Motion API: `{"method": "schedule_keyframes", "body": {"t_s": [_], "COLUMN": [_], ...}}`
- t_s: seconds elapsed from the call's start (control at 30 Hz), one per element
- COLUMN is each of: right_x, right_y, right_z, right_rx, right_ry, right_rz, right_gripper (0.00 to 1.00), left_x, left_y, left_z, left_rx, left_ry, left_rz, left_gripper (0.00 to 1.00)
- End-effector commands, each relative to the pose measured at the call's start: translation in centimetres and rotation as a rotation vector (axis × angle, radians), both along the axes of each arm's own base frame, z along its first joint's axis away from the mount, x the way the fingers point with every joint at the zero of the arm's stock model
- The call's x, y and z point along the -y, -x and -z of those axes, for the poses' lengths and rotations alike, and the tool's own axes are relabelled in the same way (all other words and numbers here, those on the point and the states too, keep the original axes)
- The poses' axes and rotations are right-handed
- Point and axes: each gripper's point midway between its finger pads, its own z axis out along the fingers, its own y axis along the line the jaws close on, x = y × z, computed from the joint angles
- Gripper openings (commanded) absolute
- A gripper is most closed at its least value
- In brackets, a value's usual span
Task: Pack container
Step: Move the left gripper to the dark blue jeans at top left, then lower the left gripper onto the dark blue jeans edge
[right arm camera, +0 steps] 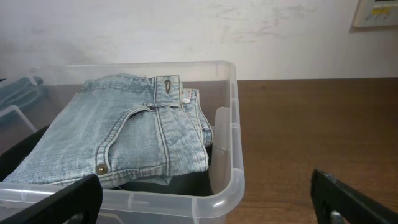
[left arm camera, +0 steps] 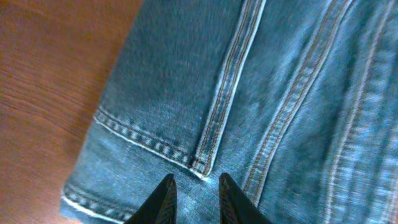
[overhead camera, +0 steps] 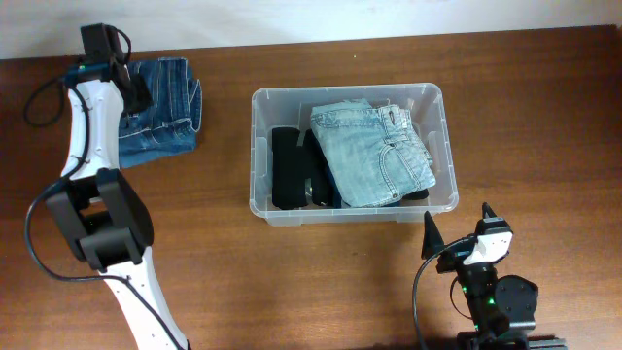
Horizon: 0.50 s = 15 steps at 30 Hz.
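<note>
Brown wooden tabletop (overhead camera: 321,292) runs under everything. At the centre of the overhead frame sits the clear plastic container (overhead camera: 257,146), holding folded light-blue jeans (overhead camera: 374,156) on its right side and black clothing (overhead camera: 288,170) on its left. My right pincer (overhead camera: 457,216) hangs spread wide just below it, lower right. Upper left, my left pincer (left arm camera: 196,200) hovers nearly together above folded dark-blue jeans (left arm camera: 186,93).

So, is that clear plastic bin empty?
No, the clear bin holds folded light-blue jeans lying partly over black clothing.
</note>
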Motion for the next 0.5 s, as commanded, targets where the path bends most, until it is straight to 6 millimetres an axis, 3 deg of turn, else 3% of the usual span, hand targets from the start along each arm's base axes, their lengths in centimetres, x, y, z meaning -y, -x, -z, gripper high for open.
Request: {"method": "schedule_keyframes", "body": {"t_s": [0.0, 0.2, 0.47], "right_x": [0.0, 0.0, 0.0], "right_y": [0.0, 0.0, 0.0], "right_z": [0.1, 0.1, 0.1], "right_rx": [0.003, 0.003, 0.003], "right_ry": [0.005, 0.005, 0.006], "right_rz": [-0.005, -0.005, -0.005], "right_gripper": [0.98, 0.98, 0.98], "left_x": [-0.3, 0.5, 0.1], "left_y": [0.2, 2.0, 3.0], "left_z": [0.4, 1.8, 6.0], "left_rx": [-0.015, -0.099, -0.181], "left_ry": [0.007, 0.047, 0.06], "left_rz": [-0.002, 0.009, -0.002], "left_gripper": [0.24, 0.23, 0.18]}}
